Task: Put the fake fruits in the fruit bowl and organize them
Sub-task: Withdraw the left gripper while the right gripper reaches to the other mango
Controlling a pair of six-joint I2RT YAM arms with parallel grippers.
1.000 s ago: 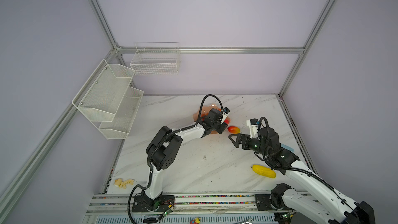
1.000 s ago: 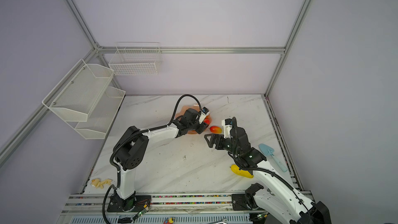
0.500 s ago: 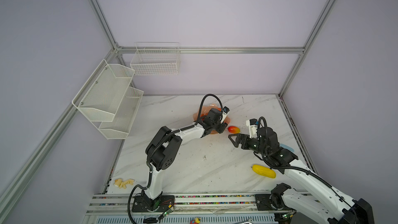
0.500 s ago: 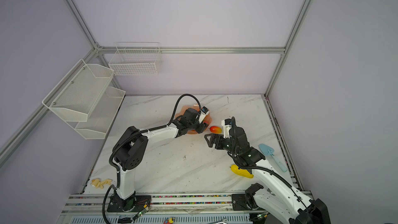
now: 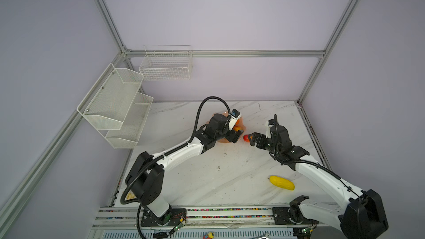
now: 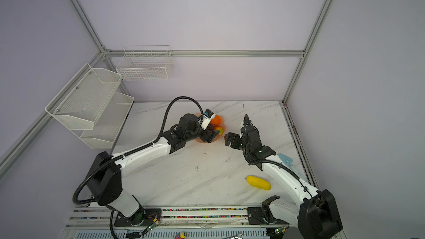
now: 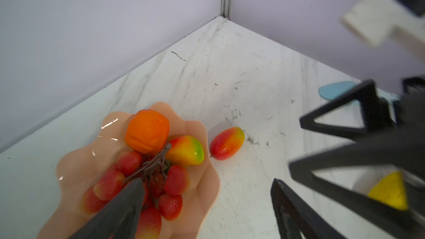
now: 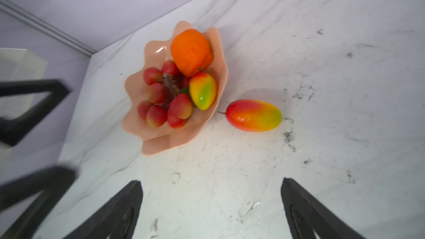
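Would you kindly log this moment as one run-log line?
bowl: grapes, orange, one mango | table: second mango beside bowl, yellow fruit | left end effector: open, at bowl | right end effector: open, empty

Two matched arms, white shells on black joints.
I see the left arm [image 5: 179, 154] and right arm [image 5: 322, 177] built alike: glossy white link covers between bulky black joint housings. A black corrugated hose [image 5: 213, 97] serves the left arm, a thinner black cable [image 5: 308, 162] the right. The left tool [image 7: 207, 180] and right tool [image 8: 211, 180] have black, textured, triangular open-frame fingers [image 8: 128, 203], and a small white camera block [image 5: 235, 114] sits at each wrist.
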